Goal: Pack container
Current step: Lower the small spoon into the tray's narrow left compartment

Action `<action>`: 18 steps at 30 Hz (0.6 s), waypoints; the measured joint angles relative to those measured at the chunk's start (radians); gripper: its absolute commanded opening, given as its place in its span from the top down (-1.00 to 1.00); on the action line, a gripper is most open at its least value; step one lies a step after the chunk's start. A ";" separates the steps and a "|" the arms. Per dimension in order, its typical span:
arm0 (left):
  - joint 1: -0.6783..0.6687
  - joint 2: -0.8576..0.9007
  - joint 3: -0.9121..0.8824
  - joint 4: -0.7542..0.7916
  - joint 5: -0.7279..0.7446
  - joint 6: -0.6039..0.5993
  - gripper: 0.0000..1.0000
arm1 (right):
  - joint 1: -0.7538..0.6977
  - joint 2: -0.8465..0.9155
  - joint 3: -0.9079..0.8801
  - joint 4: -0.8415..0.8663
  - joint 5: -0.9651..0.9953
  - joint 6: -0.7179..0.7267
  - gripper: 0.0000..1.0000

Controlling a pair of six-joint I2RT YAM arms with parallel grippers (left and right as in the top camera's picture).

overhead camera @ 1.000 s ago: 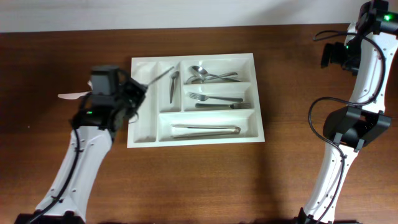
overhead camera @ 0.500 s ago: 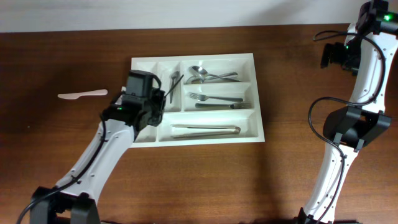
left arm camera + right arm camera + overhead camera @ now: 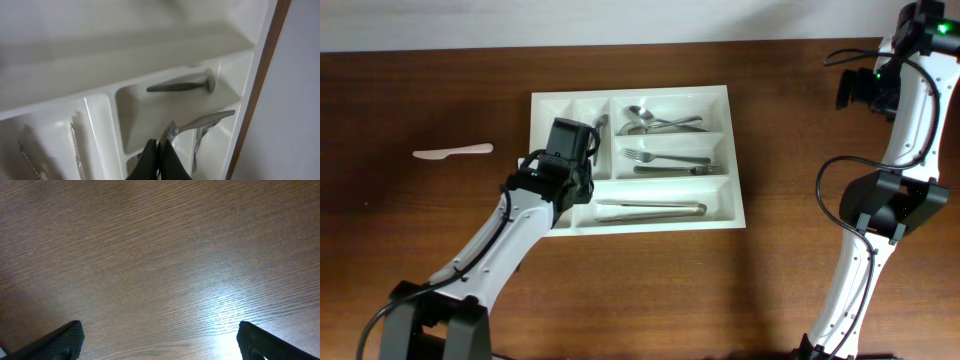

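The white cutlery tray (image 3: 735,160) lies at the table's middle. My left gripper (image 3: 584,168) is over its two narrow upright compartments and is shut on a slim metal utensil (image 3: 200,122), held by one end just above the tray. Another metal utensil (image 3: 182,87) lies in the narrow compartment beyond it. The long compartments hold spoons (image 3: 655,122), forks (image 3: 665,157) and tongs (image 3: 650,209). My right gripper (image 3: 160,342) (image 3: 860,88) is open and empty over bare wood, far right of the tray.
A white plastic knife (image 3: 453,152) lies on the wood left of the tray. The right arm's base and cables (image 3: 885,205) stand at the right edge. A pale wall runs along the table's far edge.
My left arm has swung right, from beside the tray's left edge to over the narrow compartments, carrying the metal utensil. The white plastic knife has stayed in place. The right arm has not moved.
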 measured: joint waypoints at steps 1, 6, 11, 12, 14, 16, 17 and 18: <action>0.000 0.005 0.000 0.000 -0.005 -0.008 0.96 | 0.000 0.000 0.000 0.000 0.000 0.000 -0.98; 0.000 0.050 0.000 0.016 -0.019 -0.033 0.96 | 0.000 0.000 0.000 0.000 0.000 0.000 -0.98; 0.000 0.100 0.000 0.055 -0.021 -0.068 0.96 | 0.000 0.000 0.000 0.000 0.000 0.001 -0.98; 0.000 0.109 0.000 0.075 -0.021 -0.073 0.96 | 0.000 0.000 0.000 0.000 0.000 0.001 -0.98; 0.000 0.122 0.000 0.109 -0.021 -0.080 0.94 | 0.000 0.000 0.000 0.000 0.000 0.000 -0.98; 0.000 0.133 0.000 0.135 -0.021 -0.085 0.69 | 0.000 0.000 0.000 0.000 0.000 0.000 -0.98; 0.000 0.137 0.000 0.142 -0.024 -0.085 0.57 | 0.000 0.000 0.000 0.000 0.000 0.000 -0.98; 0.000 0.138 0.000 0.147 -0.025 -0.089 0.49 | 0.000 0.000 0.000 0.000 0.000 0.000 -0.98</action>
